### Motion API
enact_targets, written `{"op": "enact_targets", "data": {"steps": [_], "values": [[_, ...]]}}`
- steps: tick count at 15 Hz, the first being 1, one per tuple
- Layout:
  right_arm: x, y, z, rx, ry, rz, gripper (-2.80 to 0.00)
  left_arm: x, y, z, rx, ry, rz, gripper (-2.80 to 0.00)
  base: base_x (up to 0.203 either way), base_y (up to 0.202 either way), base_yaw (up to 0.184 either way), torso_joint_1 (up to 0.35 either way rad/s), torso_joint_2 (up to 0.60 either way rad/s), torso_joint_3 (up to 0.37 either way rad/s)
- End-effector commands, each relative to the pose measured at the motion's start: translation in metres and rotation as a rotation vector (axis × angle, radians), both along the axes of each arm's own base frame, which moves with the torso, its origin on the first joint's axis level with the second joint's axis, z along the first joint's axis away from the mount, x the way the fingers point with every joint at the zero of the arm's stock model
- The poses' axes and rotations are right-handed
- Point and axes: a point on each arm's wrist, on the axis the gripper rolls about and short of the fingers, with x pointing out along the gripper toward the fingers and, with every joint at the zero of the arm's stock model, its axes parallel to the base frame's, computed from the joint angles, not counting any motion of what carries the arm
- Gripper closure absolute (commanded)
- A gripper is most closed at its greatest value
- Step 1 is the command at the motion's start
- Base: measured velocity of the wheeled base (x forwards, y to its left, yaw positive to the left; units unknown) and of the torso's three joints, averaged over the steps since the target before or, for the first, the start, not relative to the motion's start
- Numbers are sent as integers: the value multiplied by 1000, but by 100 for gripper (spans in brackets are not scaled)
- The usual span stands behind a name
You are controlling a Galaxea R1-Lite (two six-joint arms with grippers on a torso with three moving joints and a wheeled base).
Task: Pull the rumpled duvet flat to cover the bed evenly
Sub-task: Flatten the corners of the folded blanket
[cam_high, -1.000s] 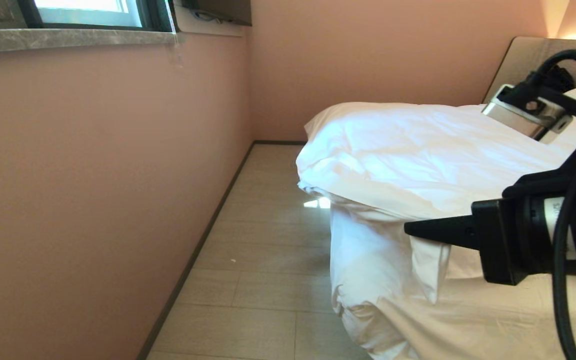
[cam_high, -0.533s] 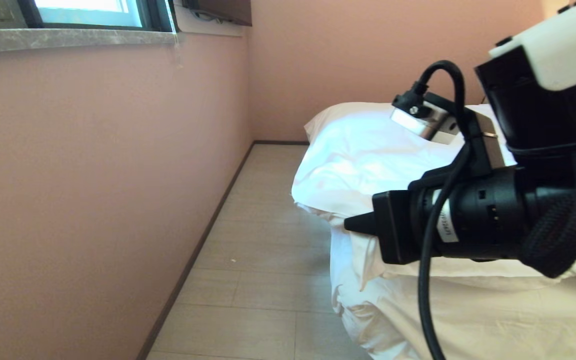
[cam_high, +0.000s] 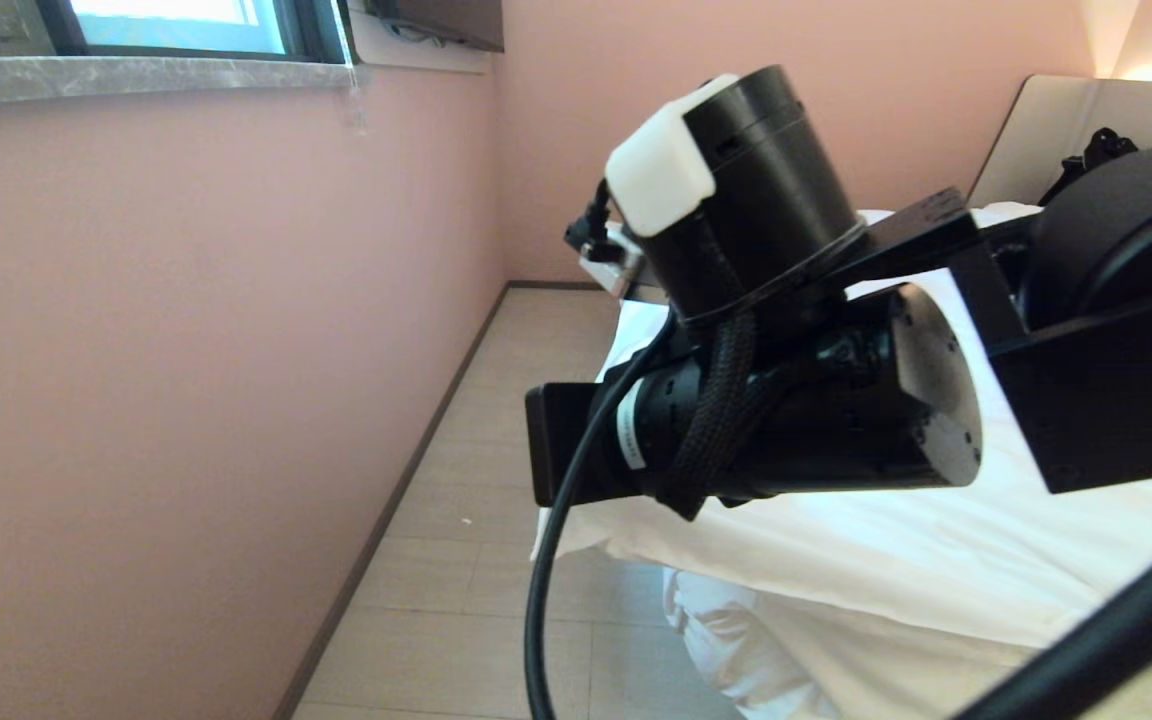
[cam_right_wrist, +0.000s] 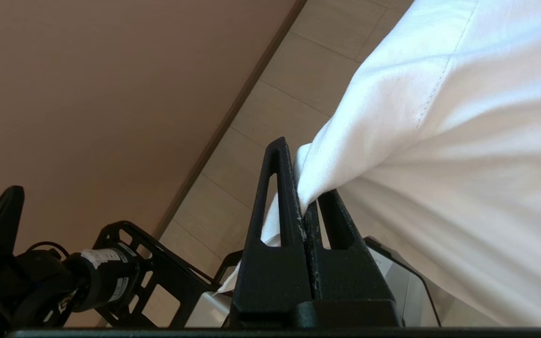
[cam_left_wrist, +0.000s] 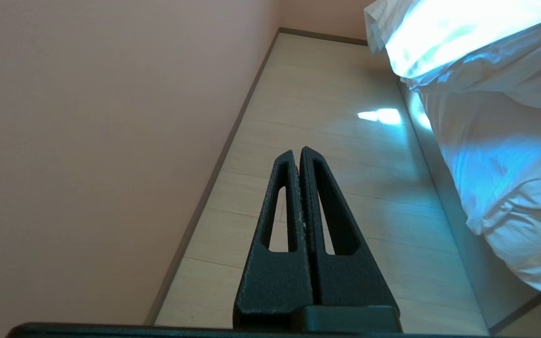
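Observation:
The white duvet lies over the bed, and its near edge is stretched out past the bed's side above the floor. My right arm reaches leftward across the head view and hides much of the duvet. In the right wrist view my right gripper is shut on a pinched corner of the duvet, which runs taut away from the fingers. My left gripper is shut and empty, low over the floor beside the bed, apart from the duvet.
A pink wall with a grey window sill runs along the left. A narrow strip of pale floor lies between that wall and the bed. White bedding hangs bunched at the bed's side.
My right arm has swung left across the head view with the duvet corner in its grip. The duvet's edge has been drawn left, out over the floor. The left arm has not moved.

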Motion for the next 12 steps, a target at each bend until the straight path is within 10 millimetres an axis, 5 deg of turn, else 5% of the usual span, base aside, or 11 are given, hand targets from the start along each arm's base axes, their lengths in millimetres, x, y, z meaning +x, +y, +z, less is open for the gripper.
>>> {"op": "enact_targets", "data": {"steps": [1, 4, 12], "values": [[5, 23, -15, -23, 18, 16, 0, 0, 0, 0, -1, 1, 1, 0, 0, 0, 0, 0, 0, 0], [5, 50, -25, -17, 27, 42, 0, 0, 0, 0, -1, -1, 1, 0, 0, 0, 0, 0, 0, 0], [1, 77, -47, -41, 50, 75, 0, 0, 0, 0, -1, 0, 1, 0, 0, 0, 0, 0, 0, 0]]}}
